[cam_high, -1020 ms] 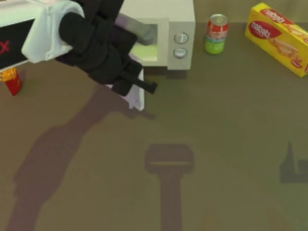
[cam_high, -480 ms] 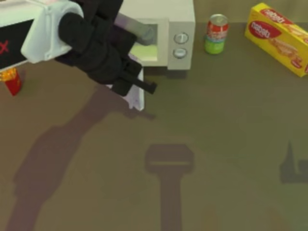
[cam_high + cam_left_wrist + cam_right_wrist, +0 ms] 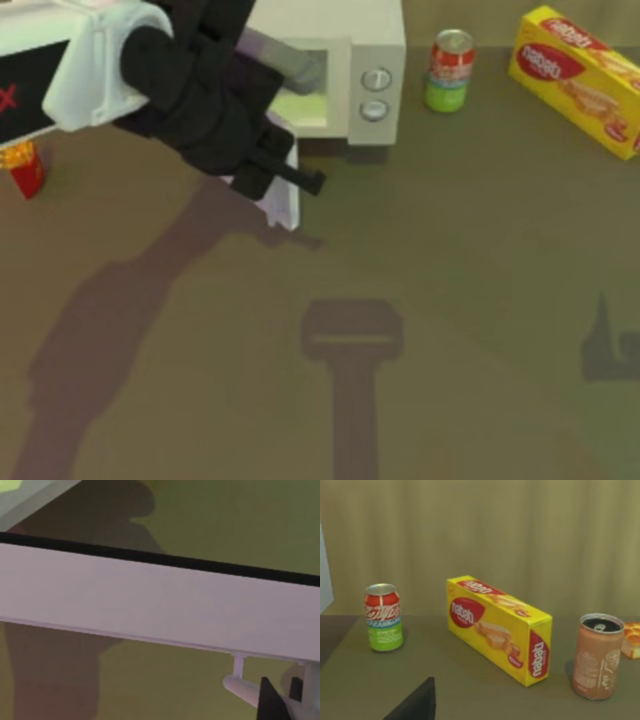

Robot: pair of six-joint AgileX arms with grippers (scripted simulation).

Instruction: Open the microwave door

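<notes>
From above, the microwave [image 3: 340, 70] stood at the back of the worktop [image 3: 450, 300], left of centre. The microwave door [image 3: 285, 200] was swung out toward the front, showing the pale green interior. The left gripper [image 3: 290, 178] sat at the door's outer edge; whether its jaws gripped anything could not be told here. A soda can [image 3: 450, 70] and yellow cracker box [image 3: 578, 80] lay to the right.

The left wrist view showed the door's edge and its handle [image 3: 245, 687], with dark fingertips [image 3: 272, 705] at the handle; the grip itself was unclear.

The right wrist view showed the soda can, cracker box and a brown can [image 3: 596, 656]. The right gripper's jaws were not readable.
</notes>
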